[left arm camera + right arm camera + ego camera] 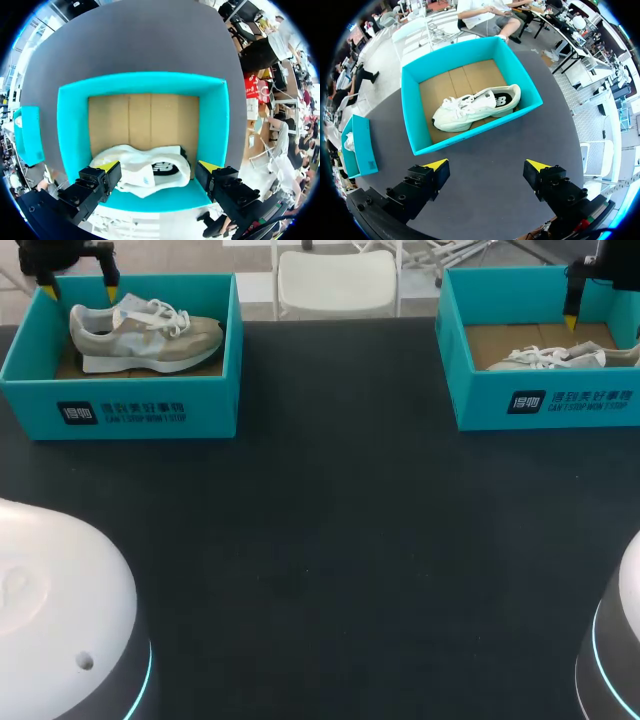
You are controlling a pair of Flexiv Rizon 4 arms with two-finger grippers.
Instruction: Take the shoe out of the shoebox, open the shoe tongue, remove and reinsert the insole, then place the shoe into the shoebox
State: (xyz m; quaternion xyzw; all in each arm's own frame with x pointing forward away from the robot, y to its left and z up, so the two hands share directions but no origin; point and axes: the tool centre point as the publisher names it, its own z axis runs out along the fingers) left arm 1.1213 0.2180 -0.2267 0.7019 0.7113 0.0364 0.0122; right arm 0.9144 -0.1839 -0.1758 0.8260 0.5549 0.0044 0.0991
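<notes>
Soft, even light falls from above, and the dark table (330, 540) looks matte. In the head view the shoe (145, 332) at the upper left throws a faint shadow inside its shoebox (120, 410); the white arm base (50, 590) at the lower left is bright.

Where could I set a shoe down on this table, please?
The dark table is bare between the left shoebox and the right shoebox and along their near sides. Inside the boxes it is crowded by the left shoe and the right shoe.
</notes>
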